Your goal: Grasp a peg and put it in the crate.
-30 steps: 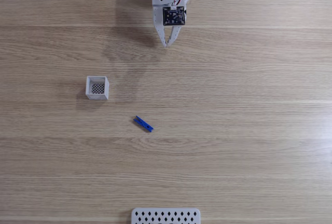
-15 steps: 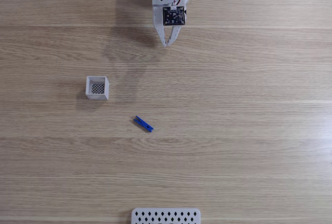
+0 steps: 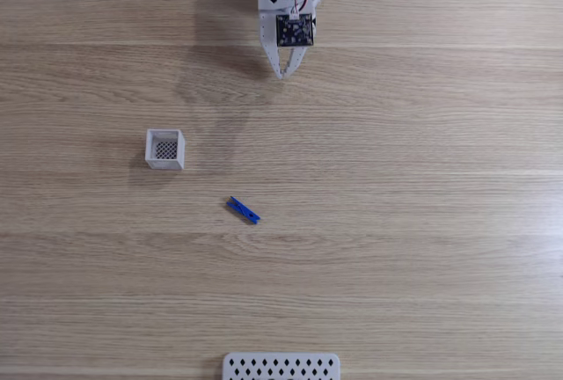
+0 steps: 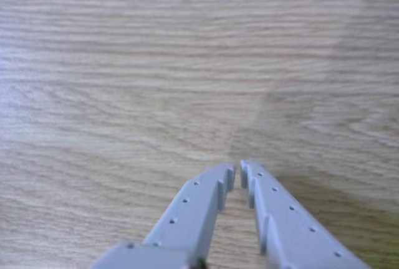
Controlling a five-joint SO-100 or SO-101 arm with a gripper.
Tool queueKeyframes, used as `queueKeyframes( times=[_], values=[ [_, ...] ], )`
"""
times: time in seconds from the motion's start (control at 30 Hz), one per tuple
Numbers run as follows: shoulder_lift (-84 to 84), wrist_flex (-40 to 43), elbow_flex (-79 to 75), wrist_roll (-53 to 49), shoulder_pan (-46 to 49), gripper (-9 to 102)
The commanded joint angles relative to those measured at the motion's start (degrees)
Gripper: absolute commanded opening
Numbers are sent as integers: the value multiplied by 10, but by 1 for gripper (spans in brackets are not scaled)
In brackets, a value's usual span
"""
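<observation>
A slim blue peg (image 3: 244, 210) lies flat on the wooden table, slanted, a little left of centre in the fixed view. The crate (image 3: 164, 149), a small white open box with a dark mesh bottom, stands up and to the left of the peg. My white gripper (image 3: 282, 72) hangs at the top centre, well above both in the picture, its tips together and holding nothing. The other view looks down my two grey fingers (image 4: 206, 203) at bare wood; the tips of my gripper (image 4: 237, 175) nearly touch.
A wide flat white piece with diamond-shaped holes (image 3: 281, 367) lies at the bottom edge of the fixed view. The wooden table (image 3: 422, 222) stretches bare to the right and between the peg and that piece.
The arm has hardly shifted; the peg and the crate have not moved.
</observation>
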Motion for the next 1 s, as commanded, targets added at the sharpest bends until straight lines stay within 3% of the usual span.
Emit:
queueKeyframes(
  times=[0.0, 0.1, 0.3, 0.5, 0.7, 0.97],
  values=[
    [-54, -24, -47, -28, -7, 0],
    [-121, -45, -94, -115, -3, -1],
    [-303, -103, -243, -405, 18, 0],
    [-562, -104, -455, -626, 56, 0],
    [-748, -41, -615, -695, 81, 0],
    [-853, 145, -751, -695, 79, 0]
  ],
)
